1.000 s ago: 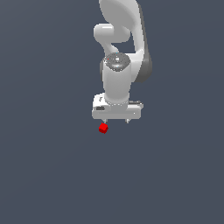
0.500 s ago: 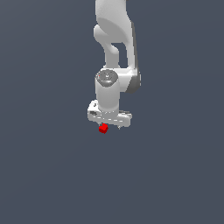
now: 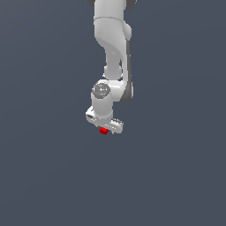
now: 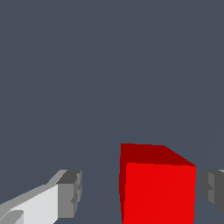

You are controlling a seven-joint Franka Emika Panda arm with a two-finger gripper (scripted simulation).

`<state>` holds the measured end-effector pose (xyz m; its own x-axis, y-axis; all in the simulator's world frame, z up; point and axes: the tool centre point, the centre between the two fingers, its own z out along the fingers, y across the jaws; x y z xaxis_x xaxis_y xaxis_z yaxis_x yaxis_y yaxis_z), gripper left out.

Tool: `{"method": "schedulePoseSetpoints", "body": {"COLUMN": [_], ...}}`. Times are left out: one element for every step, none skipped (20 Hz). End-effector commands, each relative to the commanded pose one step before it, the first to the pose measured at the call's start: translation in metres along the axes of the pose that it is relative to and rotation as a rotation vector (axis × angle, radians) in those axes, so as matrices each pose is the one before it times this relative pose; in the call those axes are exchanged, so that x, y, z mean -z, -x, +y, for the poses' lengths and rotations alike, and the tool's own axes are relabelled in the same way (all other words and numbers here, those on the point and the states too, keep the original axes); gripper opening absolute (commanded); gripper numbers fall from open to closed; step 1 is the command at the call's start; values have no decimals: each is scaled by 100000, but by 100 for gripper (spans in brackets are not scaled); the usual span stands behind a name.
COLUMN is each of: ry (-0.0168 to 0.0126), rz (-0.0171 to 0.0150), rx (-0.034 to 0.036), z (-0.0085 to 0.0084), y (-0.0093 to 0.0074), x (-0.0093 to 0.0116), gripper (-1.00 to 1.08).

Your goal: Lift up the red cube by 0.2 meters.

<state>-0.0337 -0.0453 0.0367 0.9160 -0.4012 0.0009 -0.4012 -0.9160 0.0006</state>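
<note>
Directly beneath the gripper (image 3: 105,128), the red cube (image 3: 103,130) sat on the dark worktop (image 3: 176,176), showing in the exterior view as a small red spot tucked under the white hand's lower edge. From the wrist camera the cube (image 4: 157,186) lay between the two grey-padded fingers (image 4: 70,194), off-centre: one pad stood just beside one of the cube's faces, while a clear gap separated the other pad from the opposite face. The cube had no long axis to favour, and its faces looked roughly square to the pads. The jaws were spread wider than the cube and held nothing; neither pad could be seen pressing on it. By this reading, the coming move turned on closing the fingers evenly across the cube before any lift, with the off-centre position likely to nudge it sideways.
</note>
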Motion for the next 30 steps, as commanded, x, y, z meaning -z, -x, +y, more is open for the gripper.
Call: {"method": "schedulePoseSetpoints", "body": {"ry": [77,8,-9,-22,-26,-12,0,0,0,0,0,0,0,0,0,0,-30,0,0,0,0,0,0,0,0,0,-39,0,0,0], "rz": [64,-33,-33,-31,-24,-10,0,0,0,0,0,0,0,0,0,0,29,0,0,0,0,0,0,0,0,0,-18,0,0,0], "rx": [-3039,-746,-564,-389,-216,-67,0,0,0,0,0,0,0,0,0,0,55,0,0,0,0,0,0,0,0,0,-23,0,0,0], "z": [493,120,83,50,21,7,0,0,0,0,0,0,0,0,0,0,-36,0,1,1,1,2,2,2,3,3,18,4,4,5], "y": [197,55,42,28,16,4,0,0,0,0,0,0,0,0,0,0,-2,1,3,5,7,9,11,13,14,16,12,19,20,21], "x": [-949,-255,-198,-141,-83,-25,0,0,0,0,0,0,0,0,0,0,34,27,81,134,189,243,298,354,410,468,525,586,648,711], "gripper": [100,100,100,100,100,100,-100,-100,-100,-100,-100,-100,-100,-100,-100,-100,-100,-100,-100,-100,-100,-100,-100,-100,-100,-100,-100,-100,-100,-100]}}
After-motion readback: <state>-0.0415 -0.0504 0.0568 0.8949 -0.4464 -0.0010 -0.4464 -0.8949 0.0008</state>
